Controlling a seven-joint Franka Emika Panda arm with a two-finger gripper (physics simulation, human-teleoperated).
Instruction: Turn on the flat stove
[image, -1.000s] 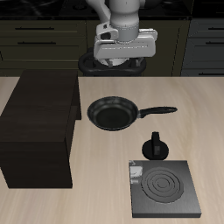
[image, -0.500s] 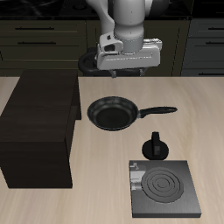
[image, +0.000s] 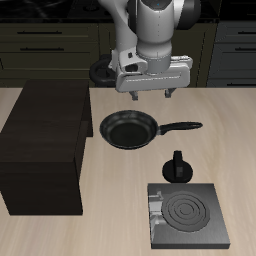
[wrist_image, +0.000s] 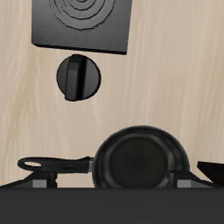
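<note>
The flat stove (image: 188, 214) is a thin dark-grey square slab near the table's front edge. Its coil rings are grey, not glowing, and a small knob (image: 153, 197) sits at its edge. The stove also shows in the wrist view (wrist_image: 83, 22), cut off by the frame. My gripper (image: 150, 96) hangs in the air farther back, over the far side of the round black frying pan (image: 128, 129). It is open and empty, well away from the stove. In the wrist view my gripper (wrist_image: 112, 180) frames the pan (wrist_image: 140, 162) between its fingertips.
A small black round object with a handle (image: 177, 167) stands between the pan and the stove; it shows in the wrist view too (wrist_image: 79, 76). The pan's handle (image: 185, 126) points toward the stove's side. A large dark wooden cabinet (image: 45, 145) stands beside the pan.
My gripper has come down and moved forward toward the pan, shifting slightly toward the stove's side. It stays open. Nothing on the table has moved.
</note>
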